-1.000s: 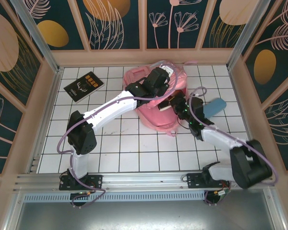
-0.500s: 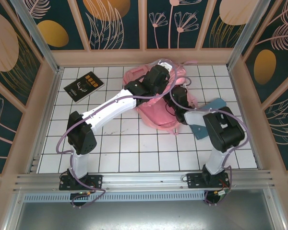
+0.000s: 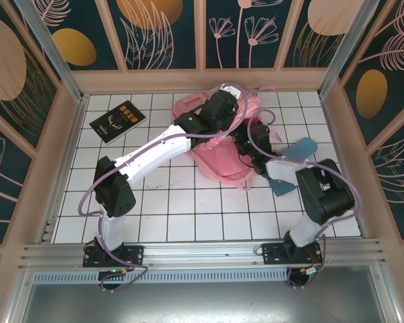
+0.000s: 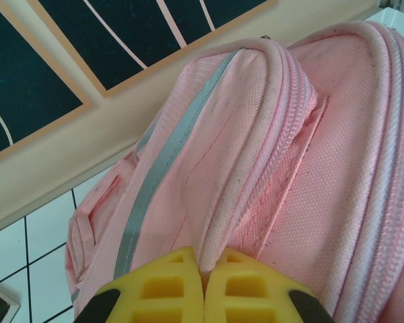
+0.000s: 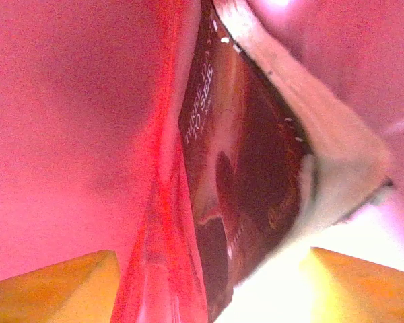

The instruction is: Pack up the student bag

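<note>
Matt, coarse-woven cloth student bag (image 4: 256,168)

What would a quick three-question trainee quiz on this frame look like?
1. True or false: the left gripper is shut on a fold of the student bag.
2. Pick one: which thing lies on the table, out to the left of the bag? A) black book B) scissors C) water bottle
3. Fill in: seen from the right wrist, the right gripper has its jaws ___, with a dark-covered book ahead of them against pink fabric.

Key: 1 true; 2 A; 3 open.
</note>
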{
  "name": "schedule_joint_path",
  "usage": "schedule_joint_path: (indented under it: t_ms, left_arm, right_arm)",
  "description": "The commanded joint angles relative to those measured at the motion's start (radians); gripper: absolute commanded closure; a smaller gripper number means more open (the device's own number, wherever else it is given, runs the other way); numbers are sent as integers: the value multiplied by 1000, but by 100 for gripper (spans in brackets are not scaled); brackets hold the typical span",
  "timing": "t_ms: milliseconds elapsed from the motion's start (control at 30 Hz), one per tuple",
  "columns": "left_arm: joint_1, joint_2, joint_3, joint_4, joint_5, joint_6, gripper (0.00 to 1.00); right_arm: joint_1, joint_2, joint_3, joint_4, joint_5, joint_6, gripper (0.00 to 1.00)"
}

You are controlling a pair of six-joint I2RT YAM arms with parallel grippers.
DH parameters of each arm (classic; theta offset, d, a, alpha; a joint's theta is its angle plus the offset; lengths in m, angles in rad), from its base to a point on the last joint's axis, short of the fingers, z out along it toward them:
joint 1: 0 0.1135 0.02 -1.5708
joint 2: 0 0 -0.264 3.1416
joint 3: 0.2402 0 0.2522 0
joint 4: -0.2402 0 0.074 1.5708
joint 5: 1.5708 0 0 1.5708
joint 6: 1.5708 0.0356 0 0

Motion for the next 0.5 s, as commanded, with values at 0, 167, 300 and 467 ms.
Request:
schedule_joint_path:
  t_ms: [0,167,300,467]
  left_arm:
    - [-3,-27,83,135,-59,-41,100]
    - [-4,-22,71,119,-49,-55,100]
    - [-1,-13,48,82,-33,-72,100]
    - [-1,-6,-37,35,97,-85,85]
  right_arm:
    - [-6,-109,-73,-61,-40,-8,31]
    - [-6,-283,-190,-176,-53,21,33]
    - [-9,-491,-267,-360,16,26,34]
    - [-68,-787,-357,-604,66,-18,29]
